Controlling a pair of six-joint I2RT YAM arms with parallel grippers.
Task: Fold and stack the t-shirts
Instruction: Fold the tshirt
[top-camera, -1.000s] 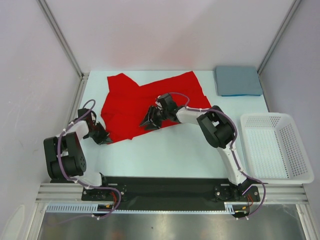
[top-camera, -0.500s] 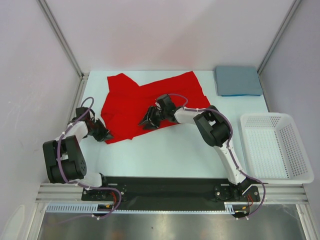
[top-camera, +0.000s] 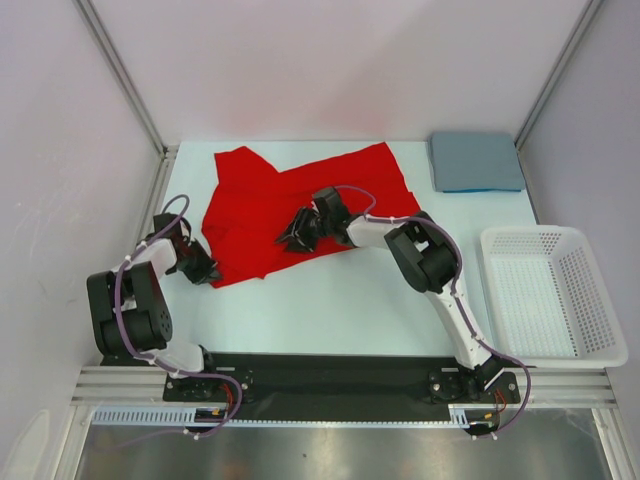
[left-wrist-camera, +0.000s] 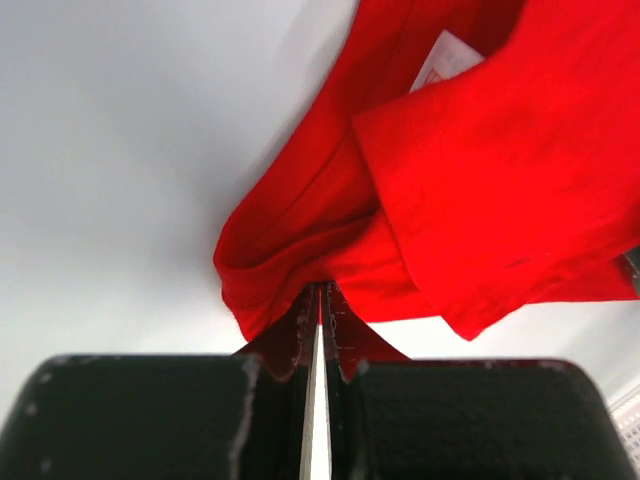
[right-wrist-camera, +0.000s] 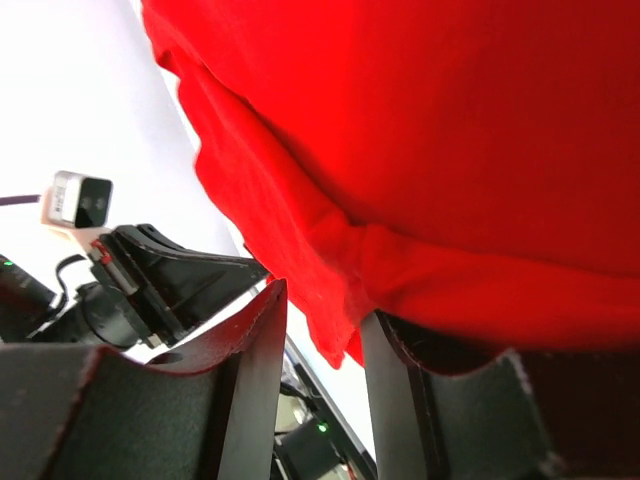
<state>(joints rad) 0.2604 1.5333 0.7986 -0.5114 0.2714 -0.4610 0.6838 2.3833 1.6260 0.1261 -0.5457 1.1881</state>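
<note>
Top external: folding red t-shirt (top-camera: 260, 200); left jaws pinch its 7 o'clock corner, right jaws spread around 6 o'clock hem; next, probably close right, carry hem toward 12.

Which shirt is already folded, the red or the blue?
The blue shirt, lying as a neat flat square in the far right corner. The red shirt is spread out and rumpled, not folded.
</note>
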